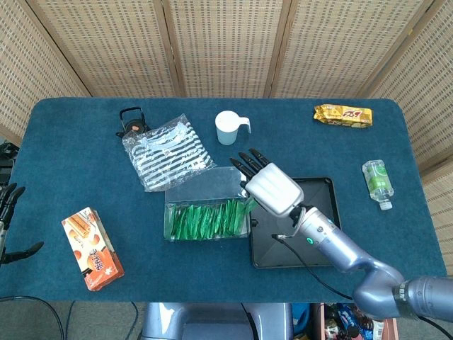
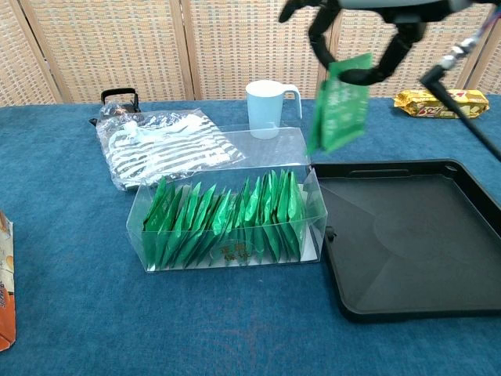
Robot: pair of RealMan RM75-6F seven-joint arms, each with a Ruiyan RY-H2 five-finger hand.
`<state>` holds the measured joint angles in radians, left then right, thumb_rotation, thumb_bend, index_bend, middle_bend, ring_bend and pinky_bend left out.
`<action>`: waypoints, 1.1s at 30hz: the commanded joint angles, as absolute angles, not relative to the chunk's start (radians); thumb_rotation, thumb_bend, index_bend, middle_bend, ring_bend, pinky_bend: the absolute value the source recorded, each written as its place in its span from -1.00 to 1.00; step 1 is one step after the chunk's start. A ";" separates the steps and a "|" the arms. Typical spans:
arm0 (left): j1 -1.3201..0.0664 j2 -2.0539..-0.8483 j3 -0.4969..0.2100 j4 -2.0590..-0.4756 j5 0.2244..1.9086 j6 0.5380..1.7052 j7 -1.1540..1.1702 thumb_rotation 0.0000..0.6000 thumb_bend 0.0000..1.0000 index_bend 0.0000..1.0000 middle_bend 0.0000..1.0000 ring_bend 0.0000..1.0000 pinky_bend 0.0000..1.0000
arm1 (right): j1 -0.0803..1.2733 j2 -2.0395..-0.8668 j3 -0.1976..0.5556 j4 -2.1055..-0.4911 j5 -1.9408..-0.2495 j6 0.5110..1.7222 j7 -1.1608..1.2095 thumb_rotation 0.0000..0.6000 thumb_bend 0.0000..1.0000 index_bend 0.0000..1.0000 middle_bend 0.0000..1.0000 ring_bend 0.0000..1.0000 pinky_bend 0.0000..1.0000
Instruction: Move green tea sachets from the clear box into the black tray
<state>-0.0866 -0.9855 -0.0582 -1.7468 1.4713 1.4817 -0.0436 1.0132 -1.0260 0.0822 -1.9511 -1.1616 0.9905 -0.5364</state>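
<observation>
The clear box (image 1: 168,221) (image 2: 139,235) sits at the table's middle, filled with a row of upright green tea sachets (image 1: 209,218) (image 2: 227,223). The black tray (image 1: 315,230) (image 2: 407,235) lies right beside it, bare inside. My right hand (image 1: 272,188) (image 2: 376,5) hangs high over the tray's left rim and pinches two green sachets (image 2: 340,102), which dangle in the air above the box's right end. In the head view the hand partly hides those sachets. My left hand (image 1: 7,205) is at the far left table edge, fingers apart, holding nothing.
A white cup (image 1: 228,127) (image 2: 266,108) and a striped plastic bag (image 1: 166,152) (image 2: 164,149) lie behind the box. A yellow snack pack (image 1: 342,114), a small bottle (image 1: 378,183) and an orange carton (image 1: 92,248) sit further off. A cable (image 1: 304,263) trails over the tray.
</observation>
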 commanded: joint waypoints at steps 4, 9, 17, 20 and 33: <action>-0.083 -0.986 -0.055 -1.752 1.480 1.489 -0.039 1.00 -0.75 -1.00 -1.00 -1.00 -1.00 | 0.913 -0.983 0.018 -1.931 -1.253 1.009 -0.453 1.00 0.24 0.28 -0.71 -1.00 -0.73; -0.081 -0.986 -0.053 -1.753 1.483 1.492 -0.036 1.00 -0.75 -1.00 -1.00 -1.00 -1.00 | 0.844 -0.997 -0.021 -1.877 -1.313 1.016 -0.381 1.00 0.23 0.28 -0.71 -1.00 -0.73; -0.081 -0.990 -0.051 -1.757 1.482 1.491 -0.023 1.00 -0.75 -1.00 -1.00 -1.00 -1.00 | 0.781 -1.003 -0.043 -1.808 -1.385 0.999 -0.259 1.00 0.23 0.18 -0.74 -1.00 -0.73; -0.081 -0.991 -0.052 -1.757 1.481 1.491 -0.021 1.00 -0.75 -1.00 -1.00 -1.00 -1.00 | 0.764 -0.999 -0.041 -1.789 -1.415 1.011 -0.227 1.00 0.06 -0.31 -0.82 -1.00 -0.73; -0.078 -0.992 -0.051 -1.758 1.485 1.496 -0.018 1.00 -0.75 -1.00 -1.00 -1.00 -1.00 | 0.605 -0.948 -0.003 -1.856 -1.497 1.254 -0.227 1.00 -0.82 -0.87 -1.00 -1.00 -0.76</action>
